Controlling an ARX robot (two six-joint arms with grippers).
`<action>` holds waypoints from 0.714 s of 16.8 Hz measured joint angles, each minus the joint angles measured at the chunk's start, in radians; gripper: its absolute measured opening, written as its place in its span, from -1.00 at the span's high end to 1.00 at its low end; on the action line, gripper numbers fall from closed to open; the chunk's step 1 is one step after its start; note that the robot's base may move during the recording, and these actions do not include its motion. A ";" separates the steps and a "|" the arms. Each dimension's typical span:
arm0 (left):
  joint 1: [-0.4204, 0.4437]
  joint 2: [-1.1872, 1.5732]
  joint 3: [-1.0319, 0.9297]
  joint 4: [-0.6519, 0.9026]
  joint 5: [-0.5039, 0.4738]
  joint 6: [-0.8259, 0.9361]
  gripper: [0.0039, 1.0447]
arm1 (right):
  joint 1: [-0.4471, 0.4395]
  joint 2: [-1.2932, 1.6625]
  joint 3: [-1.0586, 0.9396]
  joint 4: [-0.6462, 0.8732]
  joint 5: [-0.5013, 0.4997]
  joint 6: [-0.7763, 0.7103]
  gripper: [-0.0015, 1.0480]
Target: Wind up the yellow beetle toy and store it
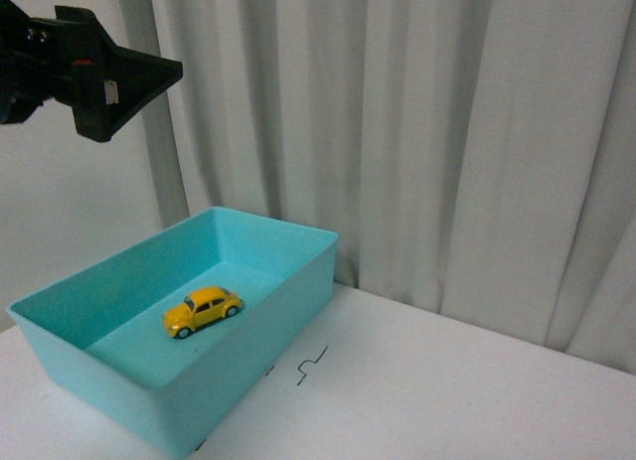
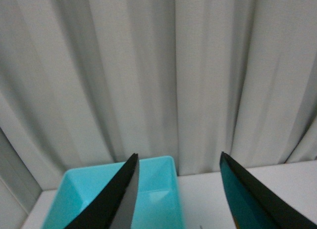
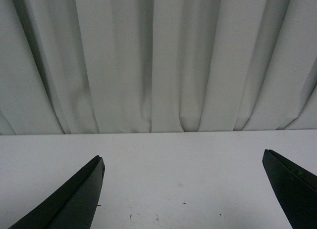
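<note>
Yellow beetle toy [image 1: 202, 311] sits on its wheels inside the turquoise bin [image 1: 248, 366] on the white table [image 1: 447, 390], while left gripper [image 2: 178, 199] and right gripper [image 3: 183, 189] both gape empty.

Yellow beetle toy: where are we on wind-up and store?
Storing looks done: the yellow beetle toy sits on its wheels on the floor of the teal bin. Nothing in hand: the left gripper is open, raised above the bin, and the right gripper is open over bare table. Whether it was wound can't be told.
</note>
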 joint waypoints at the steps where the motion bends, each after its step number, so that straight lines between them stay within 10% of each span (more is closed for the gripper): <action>1: -0.035 -0.044 -0.054 0.011 -0.044 -0.052 0.20 | 0.000 0.000 0.000 0.000 0.000 0.000 -0.87; 5: -0.179 -0.199 -0.217 0.005 -0.192 -0.119 0.97 | 0.000 0.000 0.000 0.000 -0.001 0.000 -0.87; 12: -0.379 -0.414 -0.346 -0.085 -0.407 -0.123 0.97 | 0.000 0.000 0.000 0.000 -0.001 0.000 -0.87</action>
